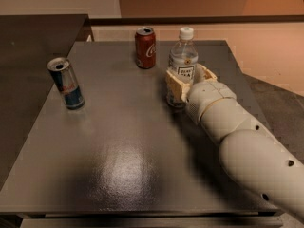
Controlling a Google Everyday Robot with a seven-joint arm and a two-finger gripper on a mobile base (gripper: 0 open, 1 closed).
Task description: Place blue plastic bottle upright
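Observation:
The blue plastic bottle (183, 65), clear and pale bluish with a white cap and a white label, stands upright on the dark table (123, 146), right of centre toward the back. My gripper (190, 81) reaches in from the right at the bottle's lower half. Its tan fingers (174, 87) stand on either side of the bottle. The jaws look spread, with the right one slightly off the bottle's side. The bottle's base is partly hidden behind the left finger.
A red cola can (145, 47) stands upright just left of the bottle, at the back. A slim blue-and-silver energy drink can (66, 83) stands at the left. My thick white arm (237, 137) covers the table's right side. The table's right edge is close behind the gripper.

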